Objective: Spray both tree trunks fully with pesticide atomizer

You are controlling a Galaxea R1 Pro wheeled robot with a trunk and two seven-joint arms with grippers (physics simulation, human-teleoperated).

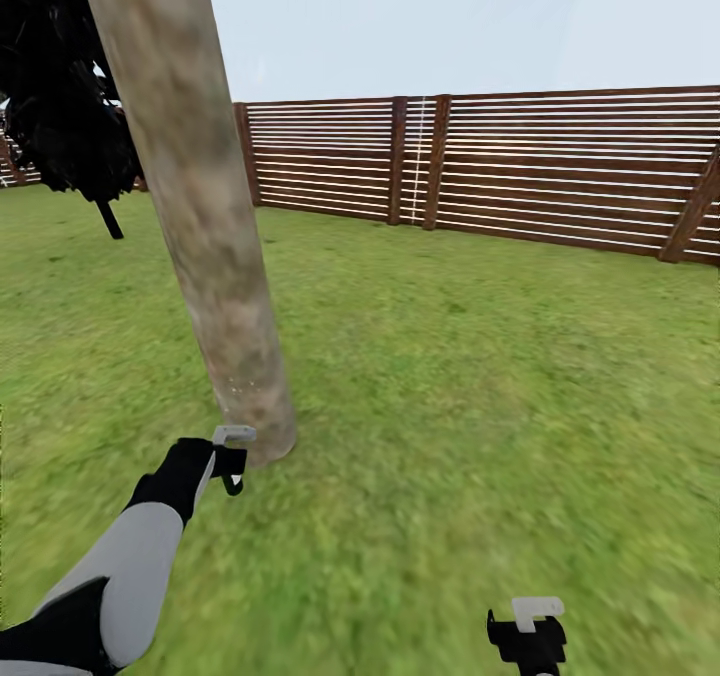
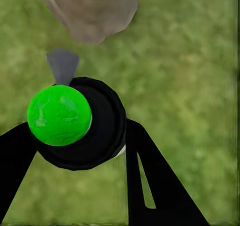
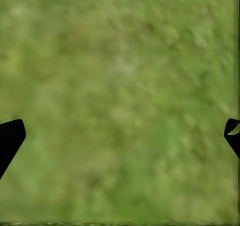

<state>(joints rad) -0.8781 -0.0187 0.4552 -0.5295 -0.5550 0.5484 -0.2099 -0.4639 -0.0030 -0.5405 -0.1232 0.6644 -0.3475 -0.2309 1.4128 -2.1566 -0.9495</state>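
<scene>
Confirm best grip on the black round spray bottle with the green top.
Grip the black round spray bottle on its round body, fingers on opposite flanks, coming from the side away from the grey nozzle; that leaves the nozzle free, facing the mottled grey-brown trunk. The left gripper looks placed so.
</scene>
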